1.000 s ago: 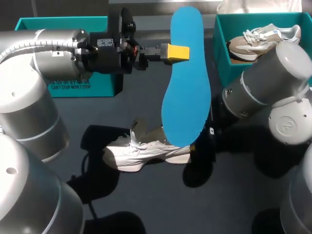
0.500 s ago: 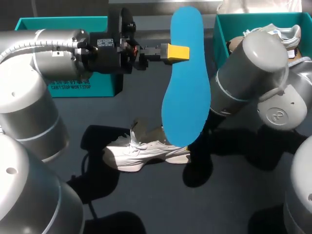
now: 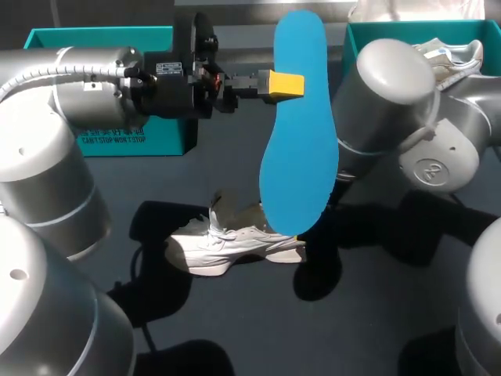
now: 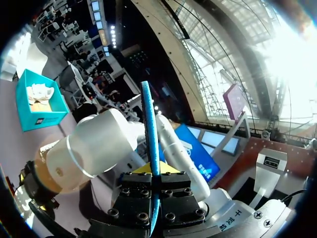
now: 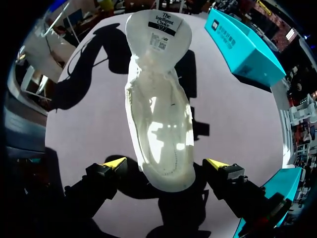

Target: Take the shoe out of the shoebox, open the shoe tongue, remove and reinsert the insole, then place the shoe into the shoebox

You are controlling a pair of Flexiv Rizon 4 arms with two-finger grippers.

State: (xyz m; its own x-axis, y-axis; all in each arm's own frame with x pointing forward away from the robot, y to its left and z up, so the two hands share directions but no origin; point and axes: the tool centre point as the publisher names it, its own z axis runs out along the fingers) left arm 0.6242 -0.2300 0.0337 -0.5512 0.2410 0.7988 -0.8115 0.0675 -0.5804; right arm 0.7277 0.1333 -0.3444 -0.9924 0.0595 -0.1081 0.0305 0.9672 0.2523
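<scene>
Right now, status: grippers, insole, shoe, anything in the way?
Left gripper shut on blue insole, upright above table. Right gripper open, straddling one end of white shoe on table, tongue folded out. Right arm close beside insole.

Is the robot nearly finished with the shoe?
About halfway. Done: the white shoe is out on the table, tongue folded open, and the blue insole is out. Now: the left gripper holds the insole up; the right gripper, open, straddles the shoe. Still to do: insole back in, shoe into a shoebox.
</scene>
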